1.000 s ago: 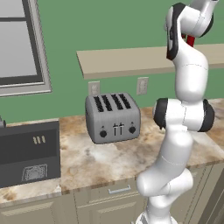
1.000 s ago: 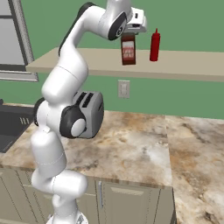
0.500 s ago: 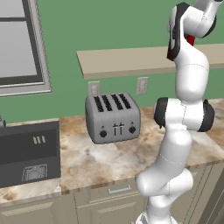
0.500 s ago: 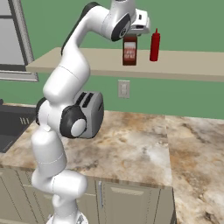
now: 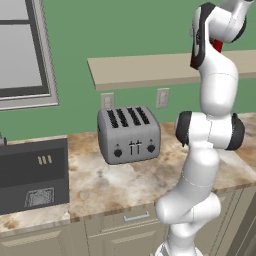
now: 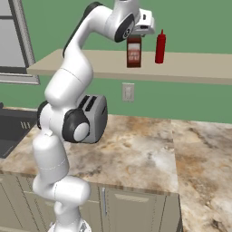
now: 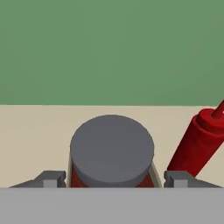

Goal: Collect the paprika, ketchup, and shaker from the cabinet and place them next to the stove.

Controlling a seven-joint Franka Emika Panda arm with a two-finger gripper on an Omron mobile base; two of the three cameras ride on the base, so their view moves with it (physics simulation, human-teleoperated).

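Paprika (image 6: 133, 53) stands upright on the cabinet (image 6: 190, 67) shelf, ketchup (image 6: 160, 47) just beside it, apart. End effector (image 7: 112, 179) sits over the jar's lid from above, fingertips (image 7: 49, 178) flanking the lid on both sides. Jaws spread, small gaps visible either side, no contact evident, so nothing is pinched yet. Straddling makes sense: sets up a side pinch below the lid. Arm stretched high from the base, wrist bent over the shelf, above the toaster (image 5: 129, 134) on the worktop (image 6: 136, 149).
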